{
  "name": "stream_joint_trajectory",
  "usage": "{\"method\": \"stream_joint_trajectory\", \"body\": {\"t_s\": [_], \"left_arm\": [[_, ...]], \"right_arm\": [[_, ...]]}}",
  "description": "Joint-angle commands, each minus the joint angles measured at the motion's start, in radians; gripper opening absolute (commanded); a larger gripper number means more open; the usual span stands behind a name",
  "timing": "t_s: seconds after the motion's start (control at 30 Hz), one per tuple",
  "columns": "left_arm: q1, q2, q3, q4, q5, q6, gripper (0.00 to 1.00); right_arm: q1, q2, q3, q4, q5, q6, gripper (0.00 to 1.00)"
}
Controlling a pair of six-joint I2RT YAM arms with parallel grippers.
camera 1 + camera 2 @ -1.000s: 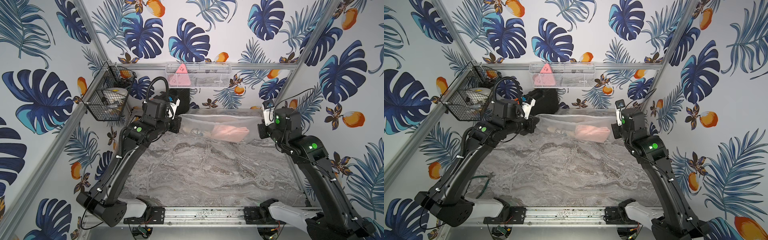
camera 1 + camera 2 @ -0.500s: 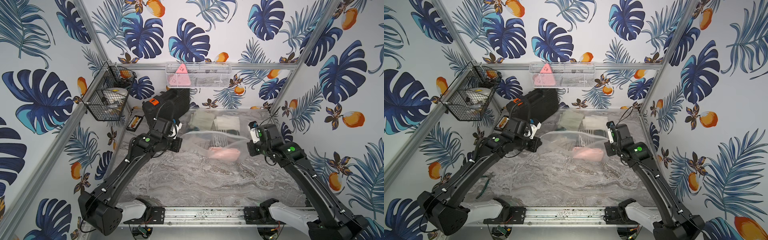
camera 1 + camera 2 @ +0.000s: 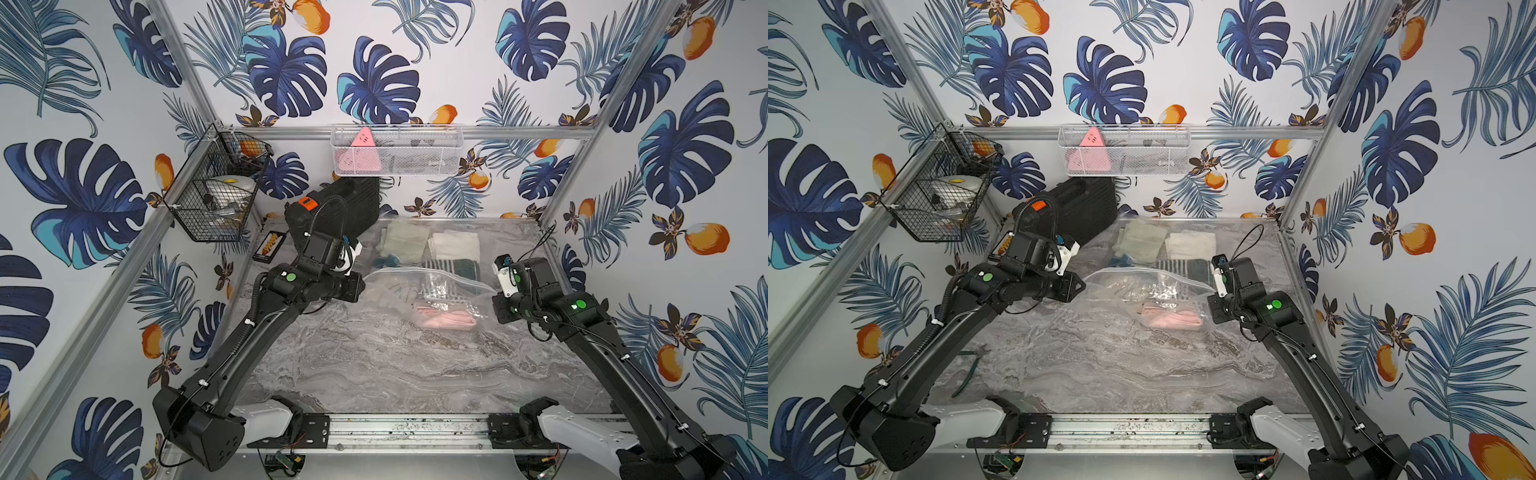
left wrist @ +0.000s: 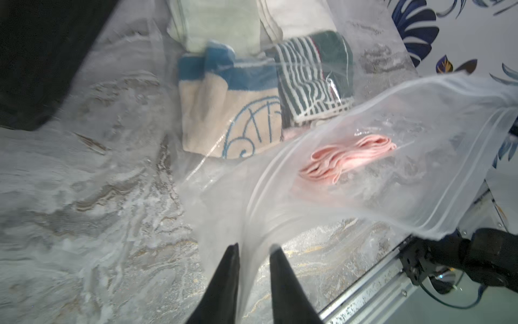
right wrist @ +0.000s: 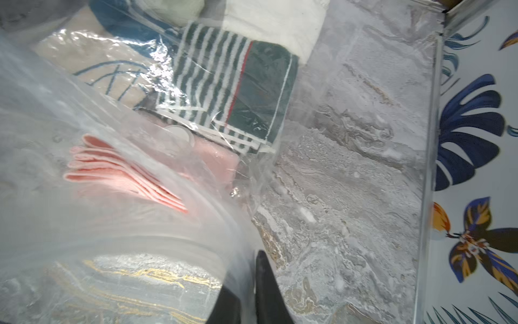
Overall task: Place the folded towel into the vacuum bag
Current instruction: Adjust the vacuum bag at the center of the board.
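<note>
Pink cloth shows through clear plastic: the folded towel [image 3: 442, 320] lies inside the vacuum bag [image 3: 395, 286], its mouth stretched between the two claws, well above the marble counter [image 3: 374, 374]. The placing looks done, so the step in hand seems to be letting the bag go.

In the left wrist view the left claw [image 4: 254, 246] stands narrowly parted, and the bag's zip edge runs loose through the gap. The right claw [image 5: 246, 276] is pinched on the same edge further along.

To do this well, the left claw should part a little more and draw straight back along the film, so no fold catches a finger and tugs the mouth. The right should stay steady and let go only once the film hangs slack, or the towel may slide toward the opening. The striped towel [image 3: 453, 266] just behind should be left alone.
</note>
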Motion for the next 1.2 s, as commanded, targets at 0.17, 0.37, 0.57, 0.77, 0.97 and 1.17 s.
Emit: {"method": "stream_joint_trajectory", "body": {"t_s": [0.17,0.37,0.57,0.77,0.97,1.17], "left_arm": [[0.003,0.007,0.181,0.032,-0.045,-0.033,0.38],[-0.136,0.123,0.152,0.045,-0.008,0.004,0.38],[-0.21,0.22,0.107,0.118,0.034,0.014,0.39],[-0.312,0.352,-0.001,0.225,0.017,-0.041,0.37],[-0.375,0.5,-0.123,0.367,-0.035,-0.137,0.35],[-0.375,0.655,-0.098,0.431,-0.094,-0.162,0.34]], "right_arm": [[0.001,-0.048,0.007,-0.029,-0.31,-0.005,0.12],[0.001,-0.105,0.134,0.003,-0.524,0.101,0.42],[0.001,0.093,0.211,-0.091,-0.354,0.253,0.5],[0.03,0.331,0.004,0.048,-0.39,0.498,0.44],[0.057,0.463,-0.155,0.261,-0.405,0.618,0.41],[0.044,0.622,-0.155,0.369,-0.375,0.641,0.41]]}}
